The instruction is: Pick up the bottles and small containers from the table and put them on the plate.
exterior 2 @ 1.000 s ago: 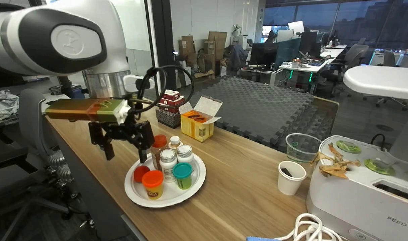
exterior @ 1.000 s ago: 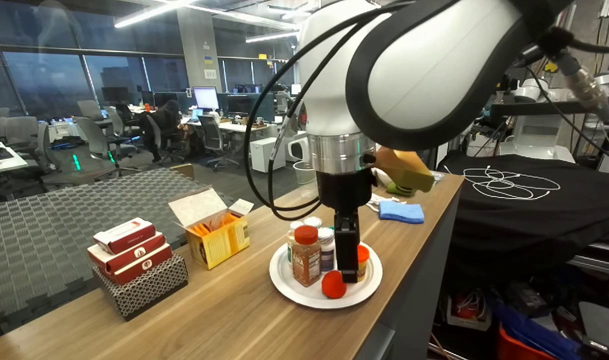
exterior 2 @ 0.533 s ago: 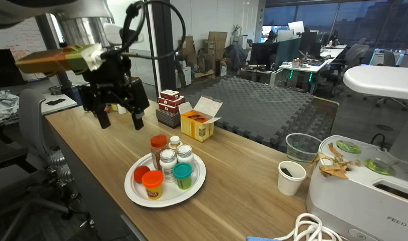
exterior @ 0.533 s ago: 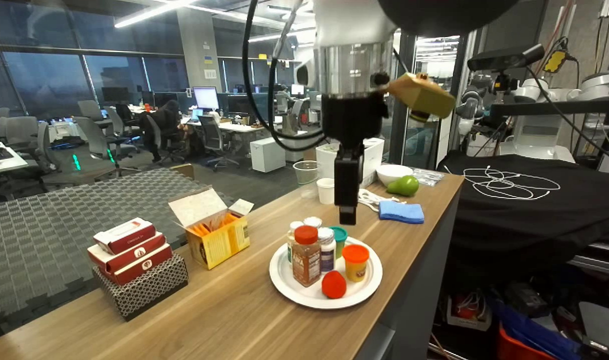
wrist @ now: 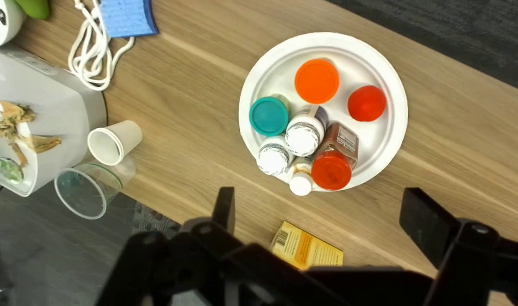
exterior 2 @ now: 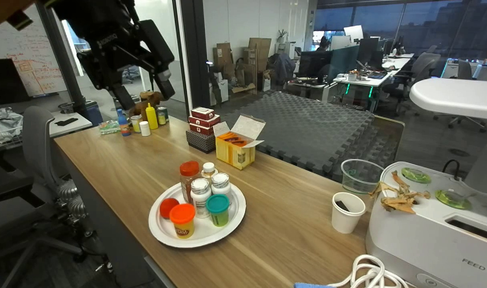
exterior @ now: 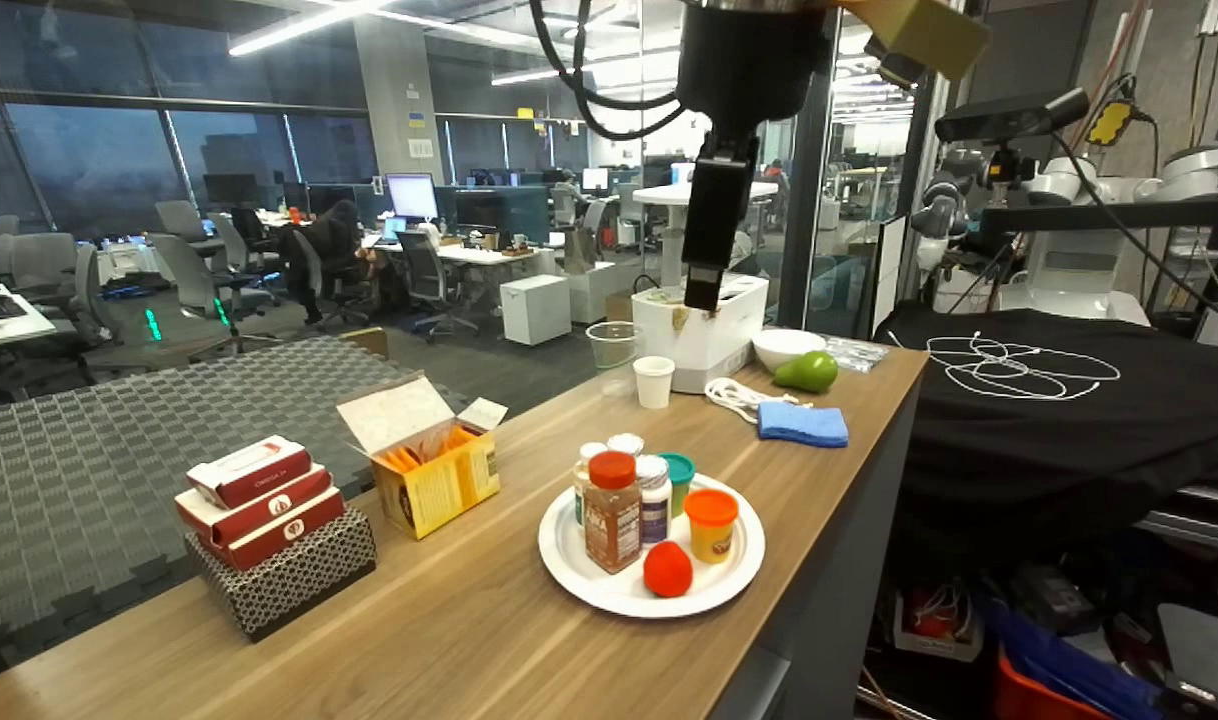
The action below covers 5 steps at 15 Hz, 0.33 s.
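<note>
The white plate holds a red-capped spice bottle, white bottles, a small white-capped bottle, a teal-lidded container, an orange-lidded Play-Doh container and a red round thing. All stand on it close together. My gripper is open and empty, high above the table. In the wrist view its fingers are wide apart, with the plate beyond them. At the table's far end stand a blue bottle, a yellow bottle and a white container.
A yellow open box and stacked red boxes stand along the table's edge. A paper cup, a clear cup, a white appliance, a blue cloth and a green pear are at the opposite end.
My gripper has risen from low over the plate to high above the table, and has tilted a little. It stays open. The things on the plate have not moved.
</note>
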### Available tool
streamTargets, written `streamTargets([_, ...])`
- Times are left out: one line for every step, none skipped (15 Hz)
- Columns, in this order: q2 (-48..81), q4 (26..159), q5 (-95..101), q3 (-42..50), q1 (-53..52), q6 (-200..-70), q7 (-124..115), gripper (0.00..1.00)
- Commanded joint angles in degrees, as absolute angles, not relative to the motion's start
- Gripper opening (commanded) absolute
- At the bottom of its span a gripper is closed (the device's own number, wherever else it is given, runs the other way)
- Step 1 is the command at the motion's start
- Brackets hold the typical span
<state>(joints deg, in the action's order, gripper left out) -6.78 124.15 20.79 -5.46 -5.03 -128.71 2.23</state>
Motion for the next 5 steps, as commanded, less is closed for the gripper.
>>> streamTargets([-7.55,125.41,20.65,-5.49,-4.71,-130.4,2.32,1.0])
streamTargets([-8.09,126.74,20.62,-5.26,-4.57,-132.02,2.35,1.0])
streamTargets([-8.38,127.61,20.6,-5.09,-4.46,-132.91,2.37,1.0])
streamTargets([-8.49,128.08,20.6,-4.97,-4.39,-133.34,2.37,1.0])
streamTargets([-8.49,128.24,20.59,-4.89,-4.34,-133.61,2.38,1.0])
